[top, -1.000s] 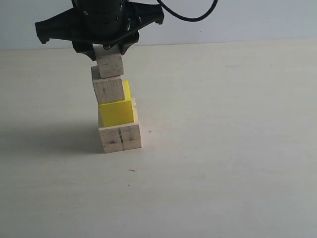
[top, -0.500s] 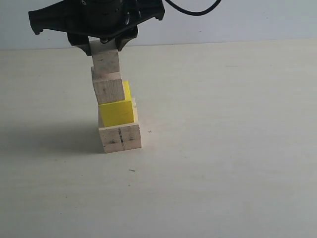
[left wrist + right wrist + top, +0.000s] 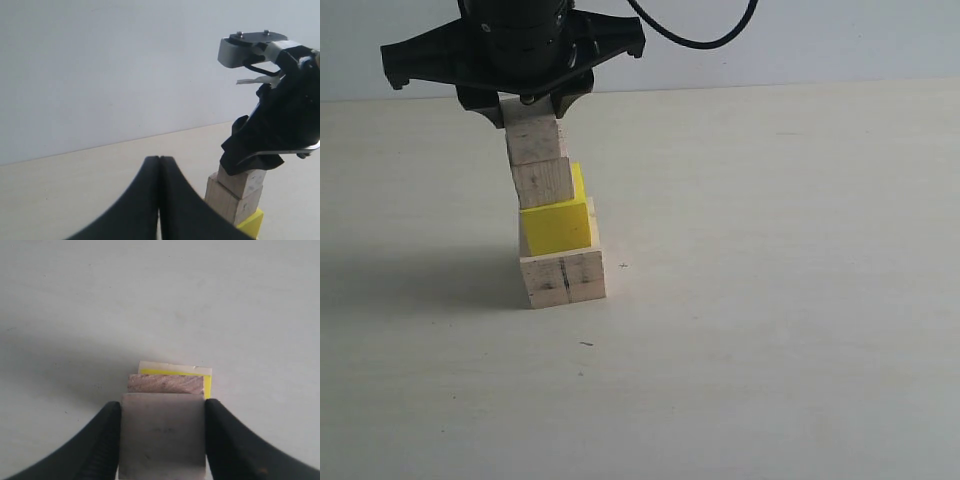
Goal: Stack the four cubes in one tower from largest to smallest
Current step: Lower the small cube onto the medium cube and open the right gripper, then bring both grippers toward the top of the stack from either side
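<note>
In the left third of the exterior view a soft shadow (image 3: 420, 275) lay across the pale table (image 3: 770, 300). Just right of it stood the tower (image 3: 548, 200), left of centre. At its foot was the large cube (image 3: 565, 278), flat on the table. The yellow cube (image 3: 556, 225) sat on top of that, pushed toward the base's front edge. The medium cube (image 3: 542, 183) rested on the yellow one, slightly tilted. The small cube (image 3: 532, 140) topped the column, touching the medium cube and a little askew.

The right gripper (image 3: 530, 105) hung at the upper left of the frame, reaching across from its own side. Its jaws were about half spread and clamped on the small cube's two opposite sides. Its wrist view showed each dark finger (image 3: 100, 440) flat against a face. A black cable (image 3: 690, 40) curved off toward the upper right.

The left gripper (image 3: 160, 200) appeared only in its own wrist view. Its fingers were pressed fully together with nothing between them, well away from the tower.

The right half of the table was bare.
</note>
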Controlling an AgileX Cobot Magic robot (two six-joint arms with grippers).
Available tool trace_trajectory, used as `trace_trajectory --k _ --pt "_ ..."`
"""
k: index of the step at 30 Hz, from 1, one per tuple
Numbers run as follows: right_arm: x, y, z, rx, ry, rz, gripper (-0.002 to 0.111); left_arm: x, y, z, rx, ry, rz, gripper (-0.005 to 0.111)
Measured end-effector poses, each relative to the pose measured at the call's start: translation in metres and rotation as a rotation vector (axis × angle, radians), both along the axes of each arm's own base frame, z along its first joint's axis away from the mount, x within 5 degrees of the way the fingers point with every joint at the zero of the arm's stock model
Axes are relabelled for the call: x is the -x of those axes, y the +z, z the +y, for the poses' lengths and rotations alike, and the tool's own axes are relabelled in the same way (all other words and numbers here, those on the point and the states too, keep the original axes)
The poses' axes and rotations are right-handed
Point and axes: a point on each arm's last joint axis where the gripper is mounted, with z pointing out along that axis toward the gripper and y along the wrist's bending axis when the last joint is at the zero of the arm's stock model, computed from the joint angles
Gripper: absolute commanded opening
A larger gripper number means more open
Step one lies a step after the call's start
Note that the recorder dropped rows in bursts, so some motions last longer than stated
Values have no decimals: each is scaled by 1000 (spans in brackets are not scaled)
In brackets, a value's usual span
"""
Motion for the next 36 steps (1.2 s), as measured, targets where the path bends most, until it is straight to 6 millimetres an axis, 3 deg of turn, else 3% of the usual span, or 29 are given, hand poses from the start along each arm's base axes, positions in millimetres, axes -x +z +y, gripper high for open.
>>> trace_trajectory --k 6,11,16,22,26,31,36 --pt "0 -1 0 1 0 1 63 0 0 0 0 1 -1 0" --pt "-1 -3 1 5 0 4 75 0 0 0 2 1 -1 0" --pt "0 4 -2 0 -1 -10 75 0 0 0 2 1 -1 0" --pt "8 42 -19 9 94 -110 75 0 -5 1 0 7 12 0" --pt "2 61 -39 8 102 -153 72 -1 -9 1 5 18 22 0" --pt "-14 66 -70 25 60 -146 58 -8 -20 1 12 29 76 0" --pt "-25 48 -101 92 3 -90 37 -26 -35 -2 27 41 194 0"
